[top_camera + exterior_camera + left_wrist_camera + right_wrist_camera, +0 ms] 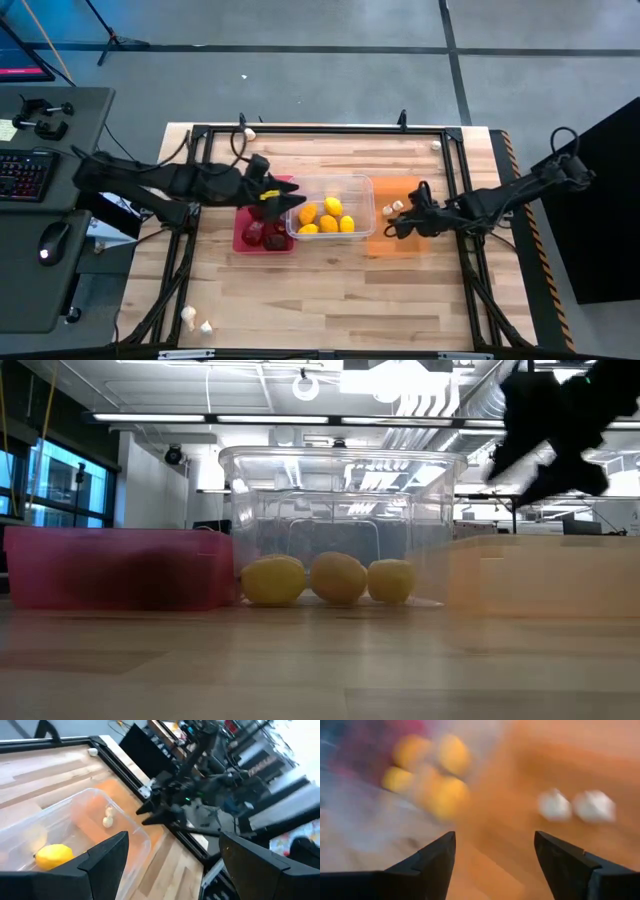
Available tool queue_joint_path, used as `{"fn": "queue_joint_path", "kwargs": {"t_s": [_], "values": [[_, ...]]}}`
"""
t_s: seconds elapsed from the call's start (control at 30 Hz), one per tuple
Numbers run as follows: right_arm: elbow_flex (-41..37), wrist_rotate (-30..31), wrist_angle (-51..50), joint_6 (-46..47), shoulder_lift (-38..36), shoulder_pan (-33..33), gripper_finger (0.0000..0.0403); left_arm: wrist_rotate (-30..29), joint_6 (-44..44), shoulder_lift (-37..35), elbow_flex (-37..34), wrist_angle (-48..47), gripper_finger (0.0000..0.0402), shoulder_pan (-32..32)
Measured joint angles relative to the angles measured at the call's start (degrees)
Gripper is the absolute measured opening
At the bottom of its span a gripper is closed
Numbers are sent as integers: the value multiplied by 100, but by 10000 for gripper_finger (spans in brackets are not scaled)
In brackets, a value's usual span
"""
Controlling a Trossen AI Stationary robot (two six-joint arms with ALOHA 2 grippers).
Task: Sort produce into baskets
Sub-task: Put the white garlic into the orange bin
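Overhead only, red lumps [263, 234] in pink tray [243, 240], low view blurred.

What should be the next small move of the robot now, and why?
Probably the right gripper, open and empty above the orange tray, should reach toward the loose garlic bulb at the table's far edge. Two garlic bulbs already lie in that tray, the lemons fill the clear tray, and the left gripper is over the clear tray's left edge.
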Motion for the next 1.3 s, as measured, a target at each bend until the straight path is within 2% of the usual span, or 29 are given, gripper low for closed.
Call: {"fn": "queue_joint_path", "kwargs": {"t_s": [0.1, 0.2, 0.3, 0.43, 0.57, 0.7, 0.83, 1.0, 1.17, 1.3], "values": [[0, 301, 934, -681, -98, -14, 261, 45, -344, 197, 101, -169, 298, 418], [2, 407, 1608, -1241, -115, -123, 261, 450, -300, 336, 504, -1182, 298, 1231], [2, 388, 1783, -1557, -115, -274, 261, 762, 141, 459, 964, -2361, 298, 2192], [2, 391, 1623, -1559, -113, -536, 261, 779, 982, 685, 1185, -3415, 298, 3542], [2, 562, 1542, -1246, -89, -887, 261, 1325, 1694, 1263, 1185, -3731, 298, 5036], [2, 645, 1542, -954, -89, -1313, 261, 1532, 2415, 2099, 1185, -3664, 298, 6039], [2, 633, 1546, -951, -89, -1660, 261, 1572, 3010, 3003, 1178, -3313, 298, 6622], [2, 488, 1527, -961, -89, -1904, 261, 1618, 3283, 3812, 1178, -3105, 298, 6982], [2, 431, 1373, -1153, -86, -2014, 261, 1593, 3452, 4197, 1178, -3124, 298, 7115], [2, 387, 1154, -1180, -86, -2014, 261, 1330, 3499, 4321, 1178, -3104, 298, 7118]]}}
